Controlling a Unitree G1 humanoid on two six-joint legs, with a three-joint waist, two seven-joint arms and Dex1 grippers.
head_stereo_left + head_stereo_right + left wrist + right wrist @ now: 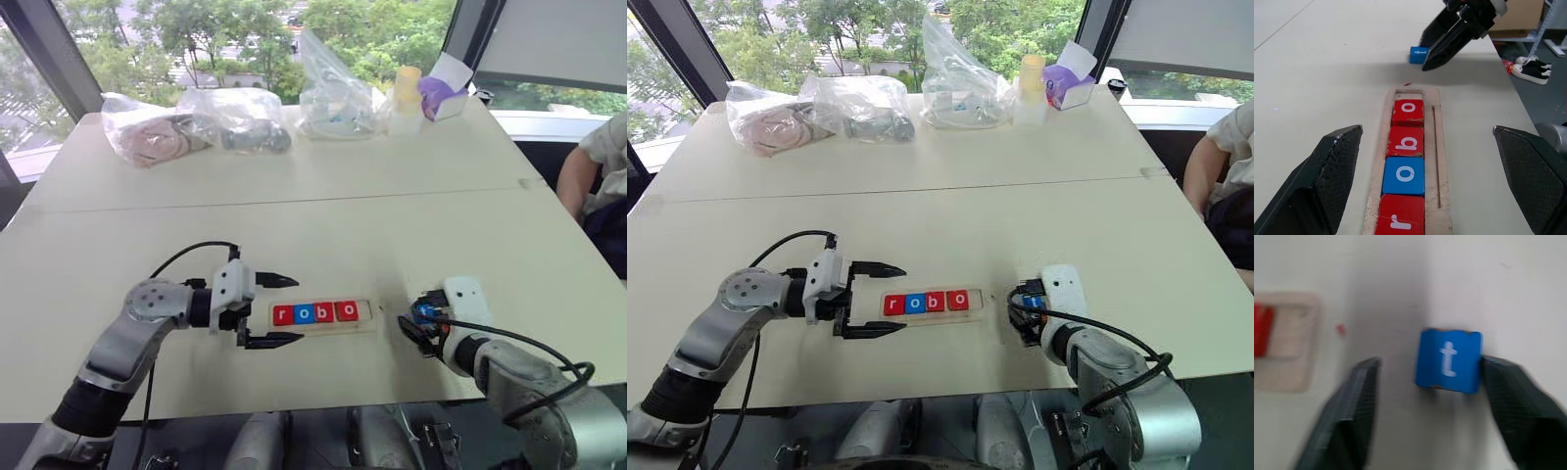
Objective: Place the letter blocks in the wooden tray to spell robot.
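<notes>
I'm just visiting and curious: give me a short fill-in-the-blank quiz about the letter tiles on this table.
1. The tray holds ____ tiles.
2. Its tiles spell "____".
3. The t tile lying on the table is coloured ____.
4. The t tile lies between the open fingers of the ____ tool.

Missing words: four; robo; blue; right

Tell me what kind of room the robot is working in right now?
Probably an office or lab meeting room. A big pale table stands by tall windows with trees outside, bagged supplies sit at its far edge, and a seated person waits at the side.
</notes>
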